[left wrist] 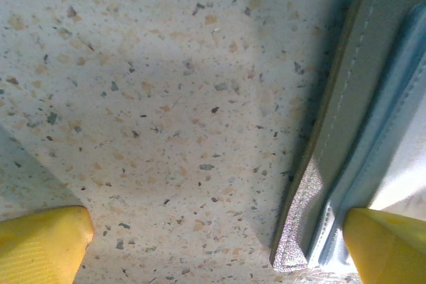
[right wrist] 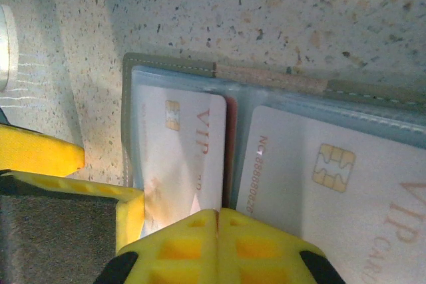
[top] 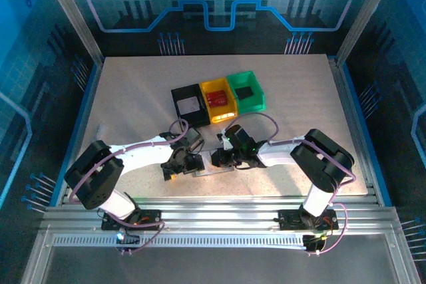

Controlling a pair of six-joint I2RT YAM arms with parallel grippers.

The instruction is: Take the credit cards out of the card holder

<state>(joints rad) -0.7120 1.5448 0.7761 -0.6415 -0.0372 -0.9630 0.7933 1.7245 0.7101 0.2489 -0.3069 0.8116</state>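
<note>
Both arms fold inward from 7 and 5 o'clock, wrists low, hands close together near centre. The left hand [top: 178,162] stands wide open, yellow fingertips [left wrist: 43,244] far apart. The right hand [top: 218,158] is closed, its fingertips [right wrist: 193,234] pressed together.

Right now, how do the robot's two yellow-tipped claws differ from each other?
The left gripper is wide open, while the right gripper is shut, its fingertips pressed together. The left gripper straddles the card holder at its edge, with one finger over the bare table. The right gripper sits at the holder's middle, between two white credit cards. Both have yellow fingers and are low at the holder.
</note>
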